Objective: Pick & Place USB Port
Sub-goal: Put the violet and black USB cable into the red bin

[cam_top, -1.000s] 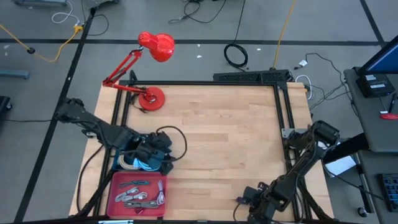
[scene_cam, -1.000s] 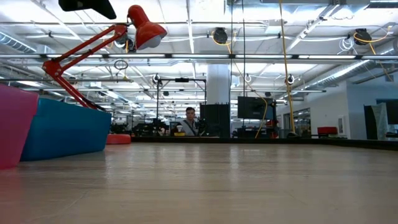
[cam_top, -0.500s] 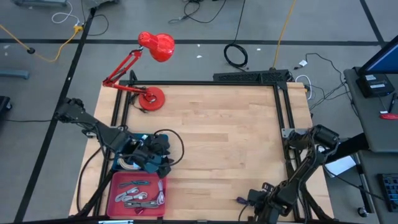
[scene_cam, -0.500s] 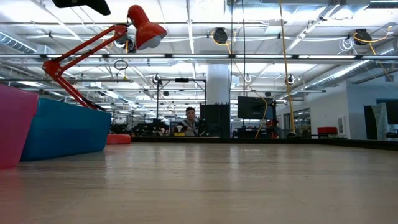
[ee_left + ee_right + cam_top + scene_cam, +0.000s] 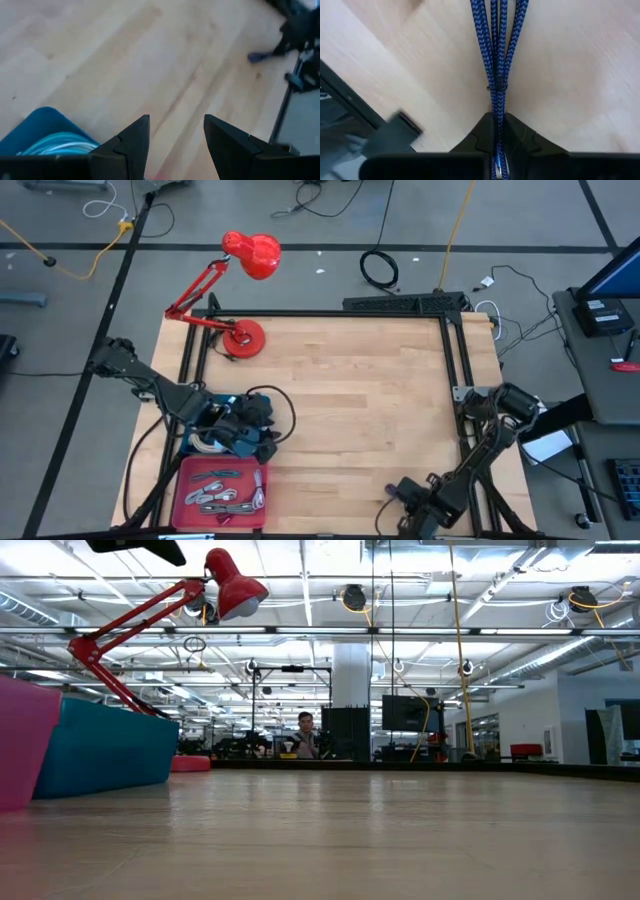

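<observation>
A blue braided USB cable [image 5: 496,55] lies as a bundle of several strands on the wooden table, near the front right corner. My right gripper [image 5: 496,122] is shut on it there, and in the high view this gripper [image 5: 400,493] sits at the table's near edge. A dark plug-like piece [image 5: 400,131] lies beside the fingers. My left gripper [image 5: 175,125] is open with nothing between its fingers. It hovers over the blue bin [image 5: 212,440] at the table's left, which holds light-blue cables [image 5: 60,142]. My right gripper pinches the blue cable bundle [image 5: 496,107] between its two fingers, just behind the spot where the strands are bound together. The fingers lie along the strands. The rest of the bundle runs forward from the fingertips over the table top.
A red tray [image 5: 190,505] with several cables sits at the near left, in front of the blue bin. A red desk lamp [image 5: 245,338] stands at the far left corner. A black frame rail [image 5: 448,350] runs along the table's right side. The table's middle is bare wood.
My right gripper has shifted a little toward the table's far edge at the front right corner, and the blue cable's end has gone with it.
</observation>
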Available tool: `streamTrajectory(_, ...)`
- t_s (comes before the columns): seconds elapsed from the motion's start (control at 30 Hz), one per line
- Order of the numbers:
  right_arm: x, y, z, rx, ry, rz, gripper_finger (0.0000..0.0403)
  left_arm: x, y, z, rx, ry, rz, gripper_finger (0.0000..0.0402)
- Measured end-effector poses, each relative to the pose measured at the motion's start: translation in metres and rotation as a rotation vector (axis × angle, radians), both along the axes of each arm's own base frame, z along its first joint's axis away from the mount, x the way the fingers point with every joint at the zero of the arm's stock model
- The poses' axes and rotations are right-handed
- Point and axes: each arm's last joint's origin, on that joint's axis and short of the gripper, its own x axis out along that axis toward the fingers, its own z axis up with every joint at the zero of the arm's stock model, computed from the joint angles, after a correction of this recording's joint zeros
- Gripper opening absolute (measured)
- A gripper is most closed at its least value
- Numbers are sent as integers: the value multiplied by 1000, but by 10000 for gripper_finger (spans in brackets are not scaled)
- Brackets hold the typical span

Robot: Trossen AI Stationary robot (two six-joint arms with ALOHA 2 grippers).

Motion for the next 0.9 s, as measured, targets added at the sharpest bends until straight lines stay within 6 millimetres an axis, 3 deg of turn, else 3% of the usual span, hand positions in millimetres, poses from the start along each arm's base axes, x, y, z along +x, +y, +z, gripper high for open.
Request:
streamTrajectory(0.1, 20, -9, 11, 51, -93, -27, 11, 1, 2, 2, 42, -62, 103, 188)
streamTrajectory(0.23, 50, -35, 38, -26, -391, -101, 7, -10, 6, 10, 145, -232, 355, 188)
streamTrajectory(0.3, 61, -50, 62, -31, -526, -149, 5, -14, 10, 12, 171, -283, 450, 188)
streamTrajectory(0.43, 76, -77, 110, -14, -773, -174, 5, -17, 31, 5, 193, -184, 543, 188)
streamTrajectory(0.53, 84, -98, 149, -62, -1005, -208, 5, -17, 47, -12, 127, -133, 694, 188)
streamTrajectory(0.63, 85, -111, 180, -72, -1171, -182, 5, -10, 61, -28, 4, -239, 820, 187)
streamTrajectory(0.73, 83, -121, 201, -95, -1287, -172, 5, 10, 72, -40, -156, -446, 721, 174)
streamTrajectory(0.83, 81, -129, 214, -138, -1345, -184, 5, 33, 85, -42, -330, -818, 294, 153)
streamTrajectory(0.9, 80, -131, 216, -145, -1355, -174, 5, 39, 95, -42, -382, -1038, 128, 139)
